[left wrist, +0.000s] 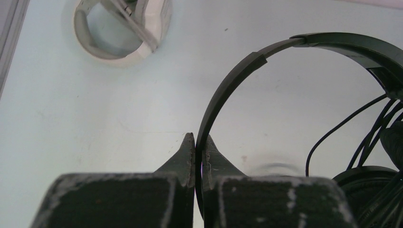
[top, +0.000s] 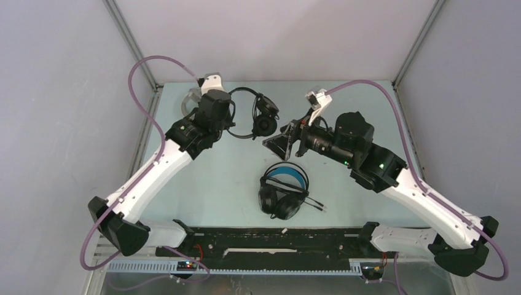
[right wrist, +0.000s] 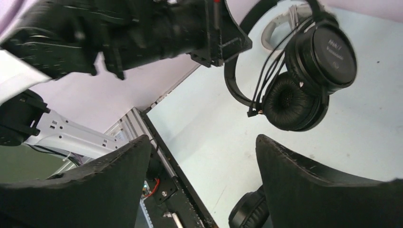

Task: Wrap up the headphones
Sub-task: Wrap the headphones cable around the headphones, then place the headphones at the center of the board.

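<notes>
Headphones lie in two places on the table (top: 233, 184), and a third pair is in hand. Farthest left, the white-grey pair (left wrist: 138, 50) rests beyond and to the left of the left gripper's fingertips, well apart from them. It looks smallish and probably light.

The left gripper (left wrist: 196, 142) is pinched tight on the headband of the thin black pair (right wrist: 328, 52), with the band running between the two fingertips and arching away to their right. This pair looks light. Its band is a narrow, springy strip that could twist or slide in so small a pinch, and the smooth plastic cups offer little to grip. The foam pads are soft and would crush. Its cord (right wrist: 260, 90) hangs in loose, limp loops beside the cups and ends in a plug (right wrist: 254, 113) dangling by the lower pad. A loose stretch of cord near the plug looks the best place to take hold for winding.

The right gripper (right wrist: 202, 140) stands wide apart and empty, the cups and plug just ahead of and above its fingertips. Below its right finger sits the bulky black pair (top: 282, 196) with its blue-lined band, which looks stiff, thickly padded and heavier, its own cord trailing out to one side.
</notes>
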Tool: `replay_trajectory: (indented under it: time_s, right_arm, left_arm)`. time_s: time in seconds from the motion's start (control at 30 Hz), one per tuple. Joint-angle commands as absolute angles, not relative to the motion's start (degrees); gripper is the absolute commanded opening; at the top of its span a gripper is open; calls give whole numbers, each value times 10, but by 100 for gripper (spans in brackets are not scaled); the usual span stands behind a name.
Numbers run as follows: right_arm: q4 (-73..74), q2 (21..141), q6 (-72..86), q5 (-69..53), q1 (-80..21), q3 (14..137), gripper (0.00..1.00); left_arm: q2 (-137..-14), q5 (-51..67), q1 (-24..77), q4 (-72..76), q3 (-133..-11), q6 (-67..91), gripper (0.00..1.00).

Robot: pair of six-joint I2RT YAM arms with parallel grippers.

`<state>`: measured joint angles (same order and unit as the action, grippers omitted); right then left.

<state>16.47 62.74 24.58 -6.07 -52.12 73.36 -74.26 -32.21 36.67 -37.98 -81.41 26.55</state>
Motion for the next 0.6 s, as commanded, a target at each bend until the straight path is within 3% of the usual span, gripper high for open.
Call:
replay_trajectory:
  time_s: [0.0, 0.27, 0.57]
  right_arm:
    - [182, 594, 243, -49, -519, 735, 96]
    - [194, 552, 242, -19, -517, 700, 100]
    - [214, 541, 232, -14, -512, 698, 99]
  left_arm:
    - [-753, -309, 330, -322, -767, 296, 0]
    - [-802, -226, 252, -252, -661, 346, 0]
    - [-887, -217, 227, -220, -624, 359, 0]
